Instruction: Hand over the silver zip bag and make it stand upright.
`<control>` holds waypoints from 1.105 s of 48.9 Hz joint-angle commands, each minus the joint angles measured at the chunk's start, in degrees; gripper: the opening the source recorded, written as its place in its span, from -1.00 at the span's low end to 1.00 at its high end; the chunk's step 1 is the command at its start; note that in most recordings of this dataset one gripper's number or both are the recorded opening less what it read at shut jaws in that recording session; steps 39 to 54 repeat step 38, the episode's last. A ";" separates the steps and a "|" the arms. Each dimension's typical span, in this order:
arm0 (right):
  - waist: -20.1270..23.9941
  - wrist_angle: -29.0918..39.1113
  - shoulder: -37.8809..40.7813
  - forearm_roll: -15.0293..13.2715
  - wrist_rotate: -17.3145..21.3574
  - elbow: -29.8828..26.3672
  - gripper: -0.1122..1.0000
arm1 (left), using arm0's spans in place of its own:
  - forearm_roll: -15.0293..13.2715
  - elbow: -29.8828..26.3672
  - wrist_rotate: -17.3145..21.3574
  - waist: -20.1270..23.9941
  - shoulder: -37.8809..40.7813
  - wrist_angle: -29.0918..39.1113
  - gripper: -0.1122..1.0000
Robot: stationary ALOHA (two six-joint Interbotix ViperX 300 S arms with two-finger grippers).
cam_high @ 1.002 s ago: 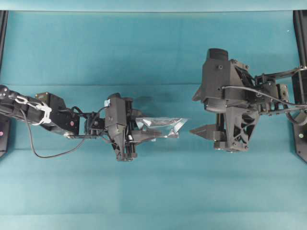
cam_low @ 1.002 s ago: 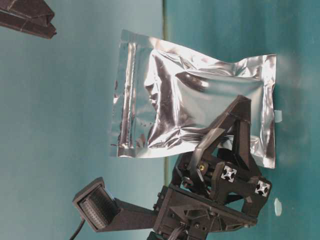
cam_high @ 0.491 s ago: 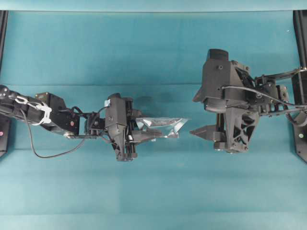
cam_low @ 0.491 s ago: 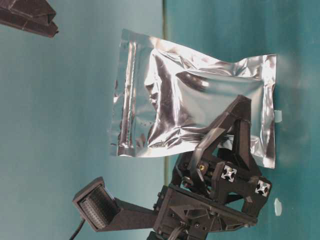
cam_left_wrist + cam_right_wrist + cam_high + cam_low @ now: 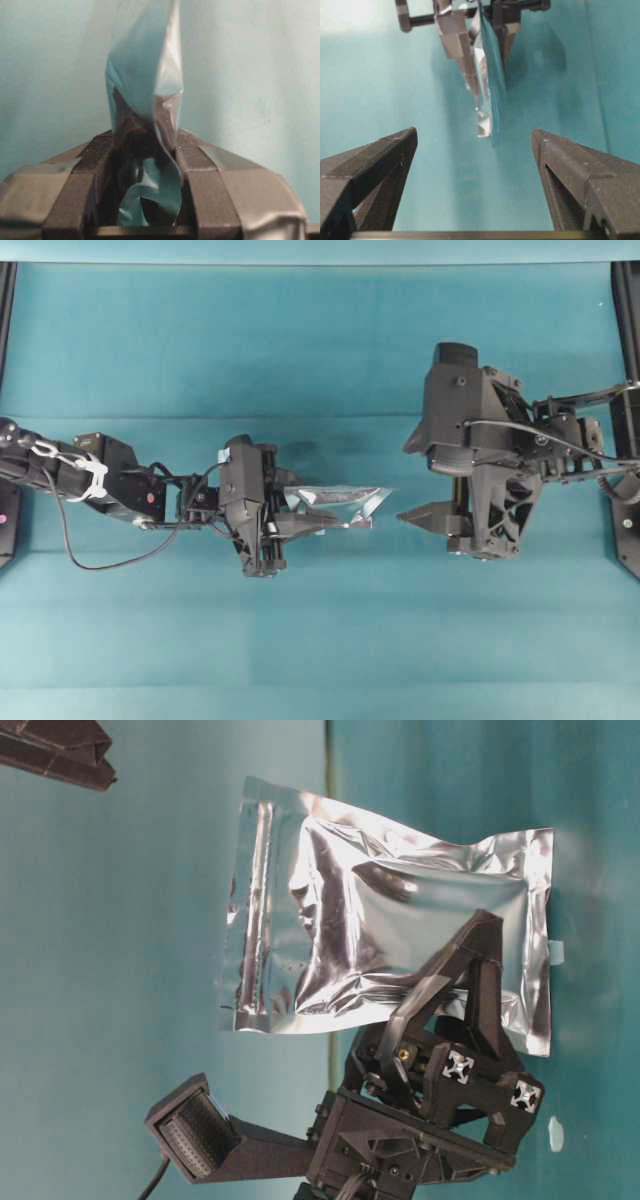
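Up close in the left wrist view, the left gripper (image 5: pixel 145 165) is clamped on the silver zip bag (image 5: pixel 150 90), with foil bunched up between the two fingers (image 5: pixel 210 175) and the rest of the pouch sticking straight out ahead of them, seen edge-on so it looks like a thin blade. That view gives no idea of the bag's shape; the table-level view does, showing the whole crinkled face of the silver zip bag (image 5: pixel 385 945), darker in the middle, zip strip along the end farthest from the left gripper (image 5: pixel 440 990), which pinches a long side edge near the opposite end. From overhead the bag (image 5: pixel 340 505) is just a sliver poking out of the left gripper (image 5: pixel 305 523) toward the right gripper (image 5: pixel 420 515), with a small gap between them. The right wrist view shows the right gripper (image 5: pixel 475 145) spread wide, holding nothing, with the bag (image 5: pixel 487 85) hanging out ahead, centred between its fingers (image 5: pixel 375 155) and not touching them.
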 commanded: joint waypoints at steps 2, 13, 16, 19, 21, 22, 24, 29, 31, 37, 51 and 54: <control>0.18 -0.35 -1.41 0.09 0.62 -0.35 0.83 | 0.18 -0.35 -0.09 -0.79 -0.53 -0.18 -0.29; 0.18 -0.35 -1.76 0.09 0.62 0.09 0.83 | 0.09 -0.35 -0.09 -0.79 -0.62 -0.26 -0.29; 0.18 -0.35 -1.76 0.00 0.62 0.00 0.83 | 0.18 -0.35 -0.09 -0.79 -0.53 -0.26 -0.29; 0.18 -0.35 -1.76 0.09 0.53 0.00 0.83 | 0.18 -0.35 -0.09 -0.79 -0.53 -0.26 -0.29; 0.18 -0.35 -1.76 0.09 0.53 0.00 0.83 | 0.18 -0.35 -0.09 -0.79 -0.53 -0.26 -0.29; 0.18 -0.35 -1.76 0.09 0.53 0.00 0.83 | 0.18 -0.35 -0.09 -0.79 -0.53 -0.26 -0.29; 0.18 -0.35 -1.76 0.09 0.53 0.00 0.83 | 0.18 -0.35 -0.09 -0.79 -0.53 -0.26 -0.29; 0.26 -0.35 -1.76 0.00 0.62 0.09 0.83 | 0.18 -0.35 -0.09 -0.79 -0.53 -0.18 -0.29; 0.18 -0.35 -1.76 0.09 0.62 0.00 0.83 | 0.18 -0.35 -0.09 -0.79 -0.53 -0.18 -0.29; 0.26 -0.35 -1.76 0.09 0.62 0.09 0.83 | 0.18 -0.44 -0.09 -0.79 -0.53 -0.18 -0.29; 0.26 -0.35 -1.76 0.09 0.62 0.09 0.83 | 0.18 -0.35 -0.09 -0.79 -0.53 -0.18 -0.29; 0.26 -0.35 -1.76 0.09 0.62 0.09 0.83 | 0.18 -0.35 -0.09 -0.79 -0.53 -0.18 -0.29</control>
